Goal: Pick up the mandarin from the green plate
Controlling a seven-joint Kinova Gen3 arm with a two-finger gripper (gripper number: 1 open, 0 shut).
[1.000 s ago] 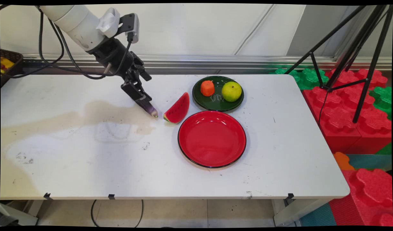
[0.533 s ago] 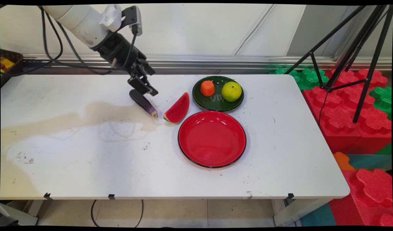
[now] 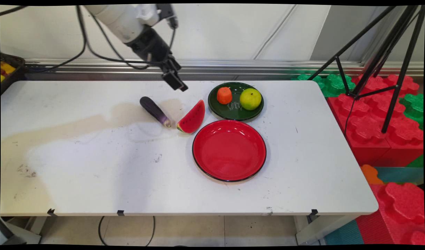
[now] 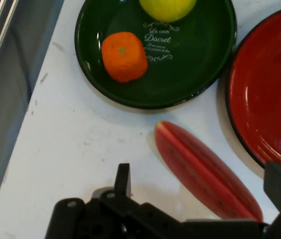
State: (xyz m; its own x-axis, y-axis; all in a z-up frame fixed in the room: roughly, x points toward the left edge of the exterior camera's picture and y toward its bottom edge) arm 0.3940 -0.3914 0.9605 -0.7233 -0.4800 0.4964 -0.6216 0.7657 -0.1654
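A white table (image 3: 94, 173) seen from above its near edge, with a black two-finger gripper (image 3: 177, 83) raised above the far middle of it. The jaws stand apart and hold nothing; in the hand view one black finger (image 4: 123, 179) rises at lower left and the other at the lower right edge, with bare table and fruit between them.

Nearest to the gripper, just right of and nearer than it, lies a red watermelon slice with dark seeds and a green rind (image 3: 192, 118) (image 4: 205, 174), resting on the table. Just left of the slice, almost touching its tip, lies a dark purple eggplant (image 3: 155, 111), set at a slant.

To the right of the gripper sits a round dark green plate with white lettering (image 3: 233, 111) (image 4: 190, 74). On it stand a small orange fruit (image 3: 224, 95) (image 4: 124, 56) on the left and a yellow-green apple (image 3: 250, 99) (image 4: 167, 7) on the right, apart from each other.

Nearer than the green plate, and touching its rim or just beside it, sits a larger glossy red plate with a black rim (image 3: 229, 151) (image 4: 264, 89). The watermelon slice lies just left of it.
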